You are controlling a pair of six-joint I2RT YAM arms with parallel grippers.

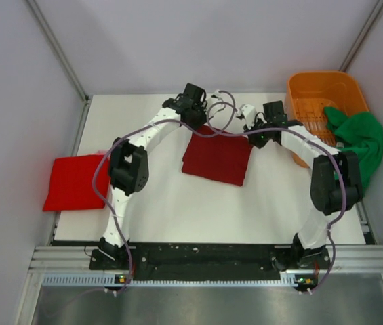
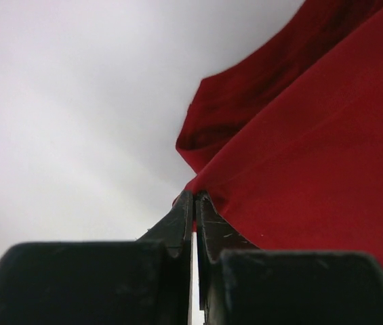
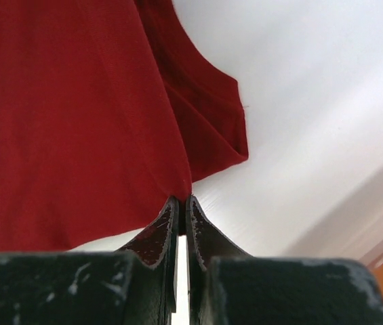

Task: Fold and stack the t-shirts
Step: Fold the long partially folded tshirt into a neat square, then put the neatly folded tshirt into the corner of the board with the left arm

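Observation:
The dark maroon t-shirt [image 1: 218, 159] lies part-folded in the middle of the white table. My left gripper [image 1: 198, 120] is shut on its far left edge; the wrist view shows the jaws [image 2: 195, 198] pinching the cloth [image 2: 313, 156]. My right gripper [image 1: 259, 139] is shut on its far right edge, the jaws [image 3: 182, 200] pinching the cloth [image 3: 76, 122]. The brighter red t-shirt [image 1: 74, 181] lies folded at the table's left edge. The green t-shirt [image 1: 362, 139] hangs crumpled over the basket's near right rim.
An orange slotted basket [image 1: 316, 91] stands at the far right corner. Grey booth walls close in the table on three sides. Cables loop above the maroon shirt between the two wrists.

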